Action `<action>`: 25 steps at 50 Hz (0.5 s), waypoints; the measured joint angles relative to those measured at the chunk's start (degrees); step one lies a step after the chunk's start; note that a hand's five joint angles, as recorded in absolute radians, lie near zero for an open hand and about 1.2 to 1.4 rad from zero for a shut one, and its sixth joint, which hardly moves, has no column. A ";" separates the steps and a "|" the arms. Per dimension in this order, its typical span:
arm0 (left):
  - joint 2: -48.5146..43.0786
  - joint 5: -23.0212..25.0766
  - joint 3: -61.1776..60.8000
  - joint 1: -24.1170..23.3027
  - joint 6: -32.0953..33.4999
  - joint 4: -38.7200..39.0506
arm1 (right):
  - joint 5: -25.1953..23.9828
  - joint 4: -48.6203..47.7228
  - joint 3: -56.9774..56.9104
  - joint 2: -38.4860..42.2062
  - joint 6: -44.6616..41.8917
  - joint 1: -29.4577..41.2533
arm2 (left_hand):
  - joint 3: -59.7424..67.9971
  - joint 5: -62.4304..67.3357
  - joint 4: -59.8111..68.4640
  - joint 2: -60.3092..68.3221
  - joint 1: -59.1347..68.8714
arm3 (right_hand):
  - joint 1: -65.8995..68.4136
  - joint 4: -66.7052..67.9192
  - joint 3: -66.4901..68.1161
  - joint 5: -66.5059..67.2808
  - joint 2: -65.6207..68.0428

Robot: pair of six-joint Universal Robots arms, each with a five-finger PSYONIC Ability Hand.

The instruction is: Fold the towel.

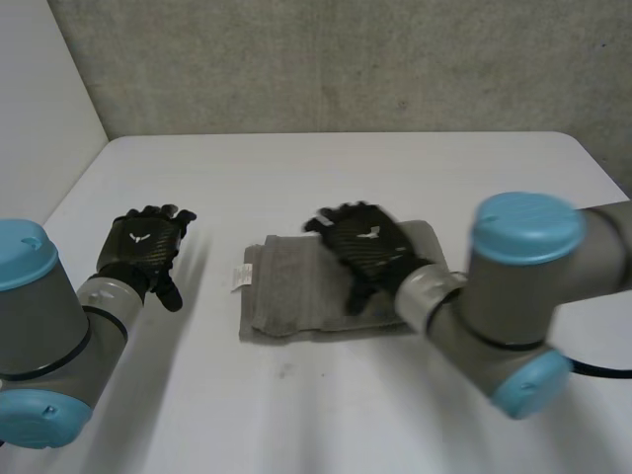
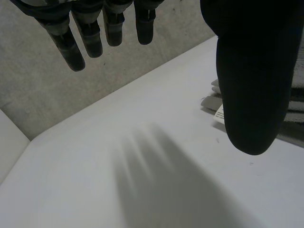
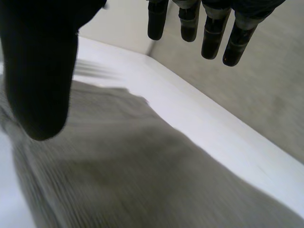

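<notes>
**Folded towel mid-table, both hands slack and holding nothing**

Logged the towel [image 1: 296, 296] as a grey, ribbed rectangle, folded in layers, lying flat near the middle of the white table [image 1: 346, 168]. Spotted a small white tag [image 1: 238, 276] sticking out at the towel's left edge in the head view.

Placed the right hand [image 1: 367, 247] over the towel's right half, back upward, pointing toward the grey wall [image 1: 346, 59]. Read the same hand in the right wrist view as relaxed, with fingers [image 3: 190, 21] straight and slightly apart, thumb [image 3: 40, 85] held off to one side, nothing pinched. Saw the towel [image 3: 142, 175] spread beneath the palm, with a bare strip of table [image 3: 199, 123] beyond the cloth's far edge. Could not tell whether palm and cloth are touching.

Placed the left hand [image 1: 148, 247] above bare table, well apart from the towel, on the tag side. Read it in the left wrist view as loose and empty, with fingers [image 2: 90, 40] straight with narrow gaps and thumb [image 2: 251, 85] standing apart from them. Caught the layered towel edge [image 2: 213, 102] and its tag [image 2: 219, 113] just beside the thumb, with open table [image 2: 95, 166] under the palm.
</notes>
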 measured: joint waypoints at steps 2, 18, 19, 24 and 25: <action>0.00 0.00 0.00 -0.03 0.00 0.00 | -0.10 0.25 2.91 -2.02 0.86 -3.11 | 0.00 0.00 0.00 0.00 0.00 | -0.33 -0.33 -0.29 -0.19 -0.18; -0.09 0.00 -0.35 -1.15 0.00 0.00 | -4.09 -4.77 20.38 -5.78 -1.22 -20.43 | 0.00 0.00 0.00 0.00 0.00 | 31.84 26.39 26.87 24.52 27.51; -0.09 0.00 -0.35 -1.16 0.00 0.00 | -4.72 -5.55 20.92 -5.67 -1.42 -21.02 | 0.00 0.00 0.00 0.00 0.00 | 37.76 31.79 32.64 29.67 32.67; -0.09 0.00 -0.42 -1.17 0.00 0.00 | -7.38 -9.71 22.34 -5.12 -1.83 -22.77 | 0.00 0.00 0.00 0.00 0.00 | 63.15 54.97 55.38 52.68 55.40; -0.09 0.00 -0.44 -1.17 -0.01 0.00 | -7.66 -10.56 22.32 -5.14 -1.81 -22.90 | 0.00 0.00 0.00 0.00 0.00 | 64.20 55.91 56.36 53.53 56.22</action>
